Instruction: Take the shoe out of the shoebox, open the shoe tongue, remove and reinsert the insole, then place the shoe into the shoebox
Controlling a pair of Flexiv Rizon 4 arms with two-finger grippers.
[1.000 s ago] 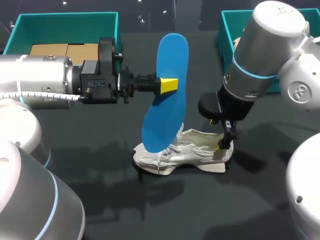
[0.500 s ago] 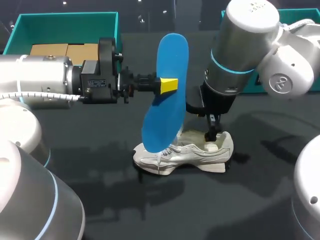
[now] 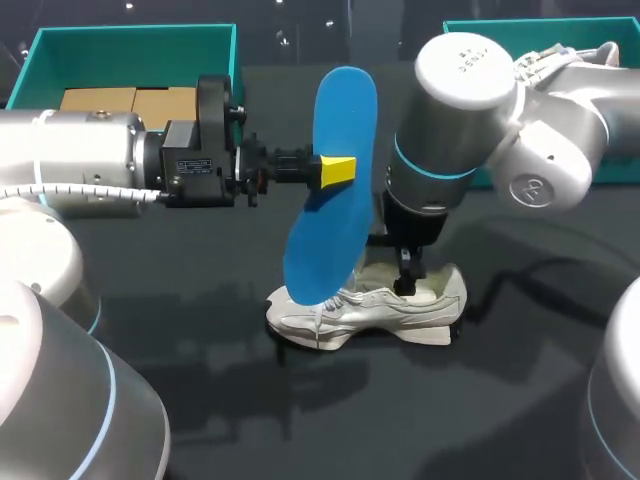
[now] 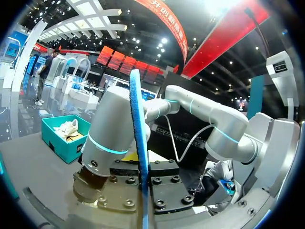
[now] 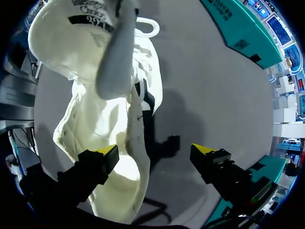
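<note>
Head view: the left arm (image 3: 80,165) is entering from the left, and the left gripper (image 3: 338,170) is clamping the blue insole (image 3: 330,210), holding it on end in the air and slightly tilted, with its lower end just above the toe end of the shoe. The white shoe (image 3: 360,310) is lying on the dark table (image 3: 200,400), outside the teal bin (image 3: 130,40) at the far left. The right arm (image 3: 455,120) is reaching in from the right, and the right gripper (image 3: 405,282) is hanging over the shoe's heel opening. Left wrist view: the insole is showing edge-on, rising from between the fingers. Right wrist view: the right gripper's fingers are standing wide apart, one yellow tip (image 5: 108,153) over the shoe's lining, the other over bare table, gripping nothing.
</note>
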